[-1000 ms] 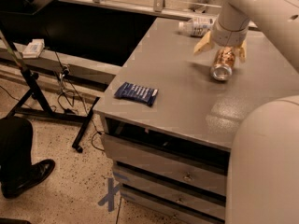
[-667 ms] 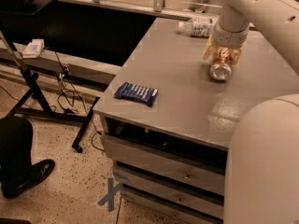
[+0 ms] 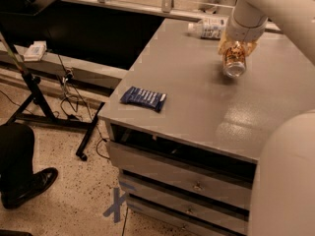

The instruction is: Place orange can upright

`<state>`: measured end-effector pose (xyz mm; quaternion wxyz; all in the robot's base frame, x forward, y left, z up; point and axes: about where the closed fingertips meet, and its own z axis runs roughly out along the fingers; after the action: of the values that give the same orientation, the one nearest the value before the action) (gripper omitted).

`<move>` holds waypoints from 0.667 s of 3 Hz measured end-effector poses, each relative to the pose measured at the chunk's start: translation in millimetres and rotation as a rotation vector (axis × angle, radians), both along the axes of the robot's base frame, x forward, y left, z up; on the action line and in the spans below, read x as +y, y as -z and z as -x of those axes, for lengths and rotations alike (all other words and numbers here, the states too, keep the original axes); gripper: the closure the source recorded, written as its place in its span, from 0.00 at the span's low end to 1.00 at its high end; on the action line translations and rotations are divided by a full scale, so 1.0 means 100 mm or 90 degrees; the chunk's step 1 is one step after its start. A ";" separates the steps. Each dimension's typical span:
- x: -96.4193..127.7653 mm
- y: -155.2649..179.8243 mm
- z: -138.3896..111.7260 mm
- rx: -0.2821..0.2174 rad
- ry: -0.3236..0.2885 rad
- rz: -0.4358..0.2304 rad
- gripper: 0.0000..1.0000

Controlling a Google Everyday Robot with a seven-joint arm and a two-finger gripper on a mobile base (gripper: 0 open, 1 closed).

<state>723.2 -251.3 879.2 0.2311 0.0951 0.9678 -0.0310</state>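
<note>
Grey tabletop (image 3: 197,97), far rt: gripper (image 3: 235,52) clamps tilted orange can (image 3: 234,68), lettering unreadable

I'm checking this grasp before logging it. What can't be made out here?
All in the camera view:
- Small golden-orange aluminium drink can: its upper body is covered by the two-finger gripper clasping it at the far right of the grey metal table. The lettering is unreadable.
- Whether the can touches the table: cannot tell.
- Clear plastic bottle with white label: its right end is hidden behind the arm.
- Flat dark-blue snack wrapper: the print is too small to read.
</note>
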 end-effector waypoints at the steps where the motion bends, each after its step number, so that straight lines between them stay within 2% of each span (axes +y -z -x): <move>1: 0.12 -0.35 -0.05 -0.094 -0.093 -0.021 1.00; 2: 0.28 -0.60 -0.07 -0.194 -0.192 -0.084 1.00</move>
<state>729.7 -222.8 939.0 0.3700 -0.0319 0.9249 0.0818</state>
